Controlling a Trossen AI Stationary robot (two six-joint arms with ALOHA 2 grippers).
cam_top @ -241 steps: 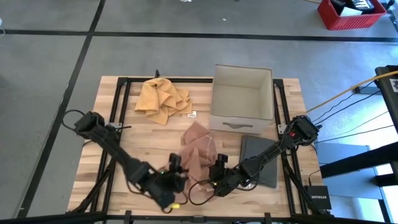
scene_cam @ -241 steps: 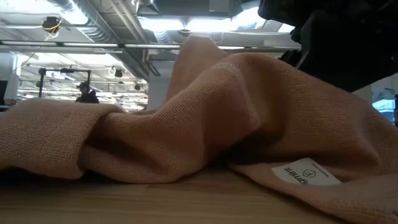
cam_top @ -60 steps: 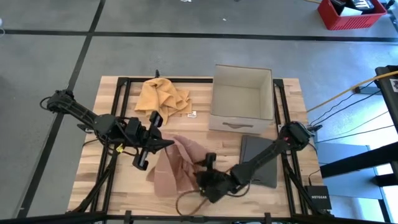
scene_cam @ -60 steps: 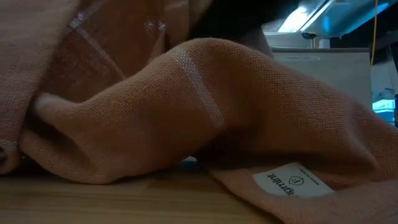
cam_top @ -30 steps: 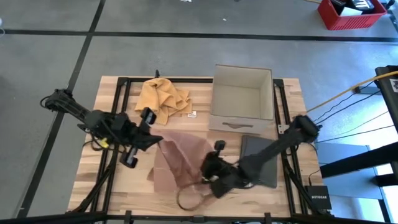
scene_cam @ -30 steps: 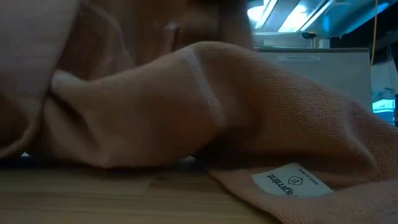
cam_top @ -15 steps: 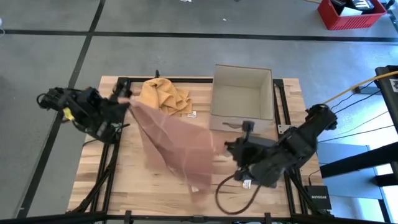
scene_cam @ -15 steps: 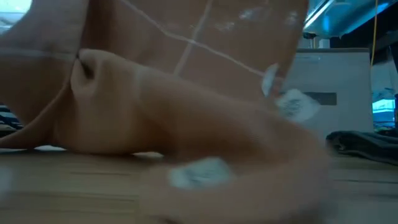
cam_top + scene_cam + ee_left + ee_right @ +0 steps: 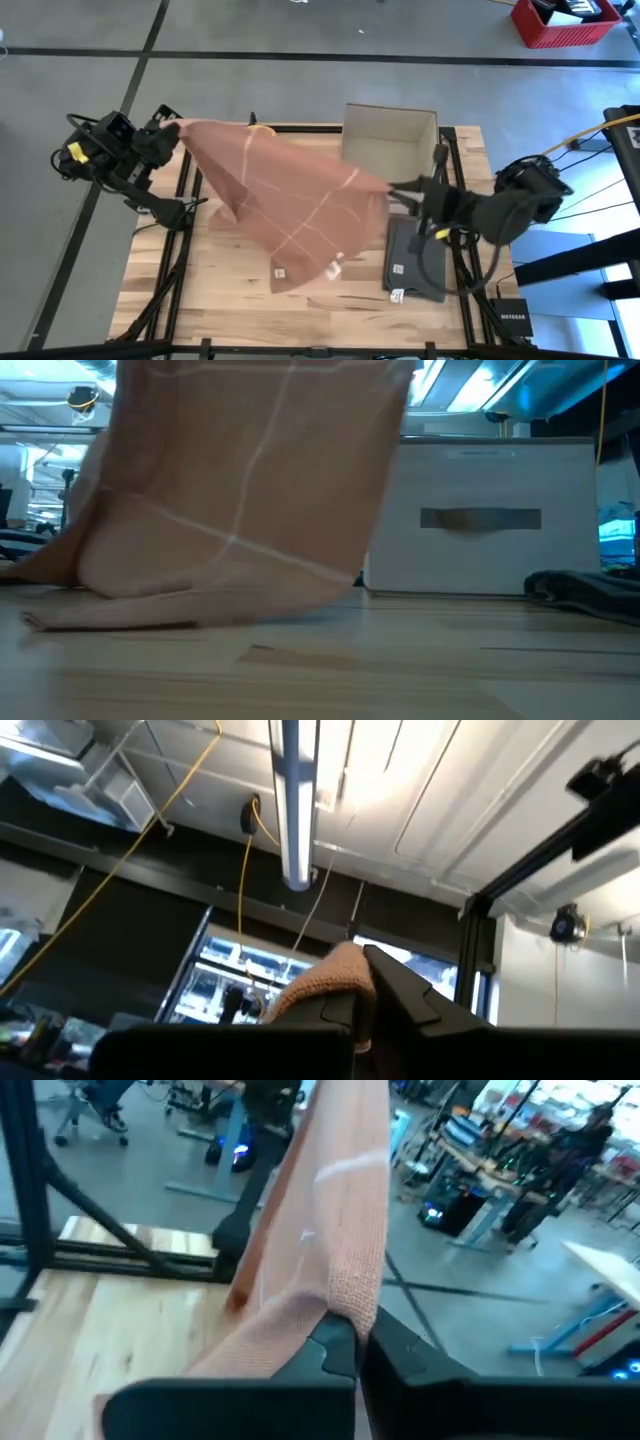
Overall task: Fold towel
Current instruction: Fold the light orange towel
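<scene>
High view: towel (image 9: 290, 205) stretched between grippers (both clamped).

a NETGEAR label can be read here

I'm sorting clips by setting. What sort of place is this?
Probably a robotics lab or workshop: a bare concrete floor marked with dark tape lines, exposed ceiling ducts with strip lights, and benches of equipment beyond the wooden table.
</scene>
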